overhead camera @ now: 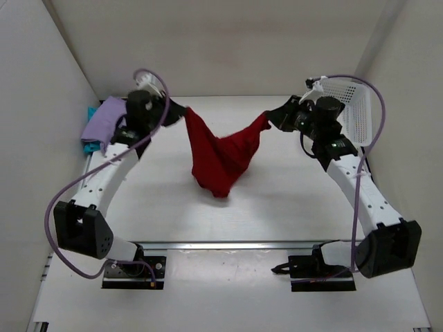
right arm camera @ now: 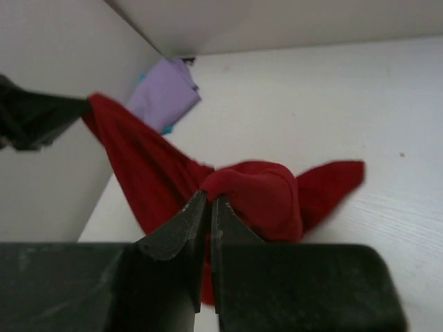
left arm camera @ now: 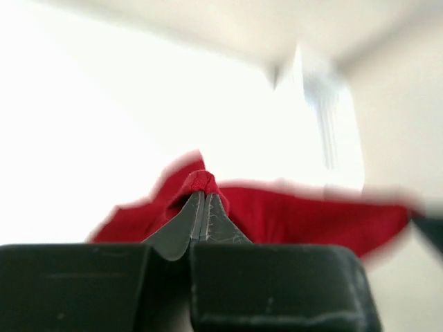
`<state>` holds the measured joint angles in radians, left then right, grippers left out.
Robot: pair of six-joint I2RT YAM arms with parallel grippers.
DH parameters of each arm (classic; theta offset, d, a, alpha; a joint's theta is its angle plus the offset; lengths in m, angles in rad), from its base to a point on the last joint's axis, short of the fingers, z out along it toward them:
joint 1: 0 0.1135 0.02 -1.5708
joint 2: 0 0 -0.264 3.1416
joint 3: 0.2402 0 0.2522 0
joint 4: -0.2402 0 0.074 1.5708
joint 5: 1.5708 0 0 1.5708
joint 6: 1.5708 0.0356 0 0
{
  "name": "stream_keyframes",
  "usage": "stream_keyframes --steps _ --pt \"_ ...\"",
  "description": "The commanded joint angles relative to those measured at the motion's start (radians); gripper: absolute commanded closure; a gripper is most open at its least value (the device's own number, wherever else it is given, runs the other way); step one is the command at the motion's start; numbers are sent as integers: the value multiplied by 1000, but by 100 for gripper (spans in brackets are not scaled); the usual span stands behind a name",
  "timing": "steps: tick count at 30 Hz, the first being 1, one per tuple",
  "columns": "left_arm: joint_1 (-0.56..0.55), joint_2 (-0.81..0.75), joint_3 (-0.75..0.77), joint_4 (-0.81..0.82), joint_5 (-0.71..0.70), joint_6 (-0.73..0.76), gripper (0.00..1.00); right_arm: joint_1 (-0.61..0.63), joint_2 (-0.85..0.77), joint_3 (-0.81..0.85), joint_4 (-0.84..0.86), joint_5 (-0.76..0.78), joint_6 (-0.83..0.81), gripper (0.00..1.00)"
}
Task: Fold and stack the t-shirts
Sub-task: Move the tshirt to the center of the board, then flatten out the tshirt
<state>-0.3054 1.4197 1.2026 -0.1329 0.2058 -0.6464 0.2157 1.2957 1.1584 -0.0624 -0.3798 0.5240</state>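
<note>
A deep red t-shirt [overhead camera: 220, 158] hangs stretched between both grippers above the table's middle, its lower part sagging down to the tabletop. My left gripper [overhead camera: 181, 113] is shut on its left upper corner, the cloth [left arm camera: 291, 218] bunched at the fingertips [left arm camera: 194, 207]. My right gripper [overhead camera: 271, 116] is shut on the right upper corner, red fabric [right arm camera: 263, 190] pinched at its tips [right arm camera: 194, 214]. A lavender t-shirt [overhead camera: 104, 122] lies folded at the far left on top of a teal one [overhead camera: 90, 145]; the lavender shirt [right arm camera: 165, 93] also shows by the wall in the right wrist view.
A white lattice basket [overhead camera: 356, 107] stands at the far right behind the right arm. White walls close in the table [overhead camera: 291, 200] on the left, back and right. An aluminium rail [overhead camera: 228, 244] runs along the near edge between the arm bases.
</note>
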Motion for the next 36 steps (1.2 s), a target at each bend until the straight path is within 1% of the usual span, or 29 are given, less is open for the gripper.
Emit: stream_keyframes --steps 1,3,4,6,8,9,11,13,14,15,16,17,18,19,20,21,23,25,26,27,28,29,30,31,32,33,34,35,36 --pt "112 -34 218 -170 17 53 100 16 -136 51 30 -1 50 100" --pt "120 -54 320 -259 -70 109 100 13 -220 20 27 -7 71 100" --pt "103 -60 339 -283 -127 157 100 7 -234 -17 19 4 92 100" --pt "82 -118 312 -304 -187 204 100 -30 -330 -113 13 7 129 100" --pt "97 -160 244 -307 -204 220 100 -65 -409 -317 22 -14 172 100" --pt "103 -198 182 -301 -204 226 100 -84 -461 -377 32 -39 204 99" --pt "80 -293 37 -295 -275 229 100 -102 -530 -620 35 -82 249 100" --pt "63 -364 -223 -254 -282 209 91 -116 -611 -792 7 -82 265 100" --pt "75 -405 -344 -237 -260 196 90 -125 -662 -818 -31 -80 266 100" --pt "97 -419 -401 -234 -211 177 87 -131 -689 -860 -46 -76 255 100" --pt "142 -454 -501 -226 -179 168 82 -139 -744 -870 -95 -55 252 97" --pt "166 -479 -565 -235 -136 171 72 -144 -794 -882 -144 -36 246 93" --pt "169 -516 -605 -241 -141 177 63 -147 -811 -879 -171 -13 228 87" --pt "157 -542 -615 -249 -157 177 59 -157 -832 -859 -207 16 196 84" --pt "128 -582 -623 -263 -195 177 58 -164 -842 -833 -241 36 176 80" --pt "114 -602 -614 -276 -204 172 60 -167 -836 -826 -252 47 154 76" --pt "88 -610 -577 -278 -204 175 62 -139 -797 -803 -255 61 120 73" --pt "83 -587 -561 -258 -204 185 57 -75 -748 -783 -229 97 78 74" --pt "83 -578 -563 -248 -204 185 56 -11 -699 -769 -214 137 59 78" --pt "80 -552 -567 -241 -235 188 56 28 -646 -749 -205 159 51 87" --pt "80 -530 -584 -231 -256 188 56 122 -618 -735 -165 188 27 96" --pt "81 -521 -601 -215 -267 173 57 222 -569 -726 -148 247 10 99" --pt "94 -510 -635 -211 -255 166 58 273 -496 -698 -151 283 -8 100" --pt "130 -515 -646 -195 -209 147 60 381 -469 -666 -157 354 -42 100" --pt "165 -510 -675 -176 -188 128 62 454 -405 -631 -175 427 -68 100" --pt "190 -516 -699 -172 -174 111 62 499 -344 -615 -188 442 -90 100" --pt "195 -513 -719 -166 -180 106 63 498 -296 -606 -182 431 -96 100" --pt "189 -516 -730 -165 -181 88 60 485 -285 -620 -171 388 -102 99" --pt "187 -518 -747 -166 -184 68 54 478 -260 -635 -148 357 -95 94"
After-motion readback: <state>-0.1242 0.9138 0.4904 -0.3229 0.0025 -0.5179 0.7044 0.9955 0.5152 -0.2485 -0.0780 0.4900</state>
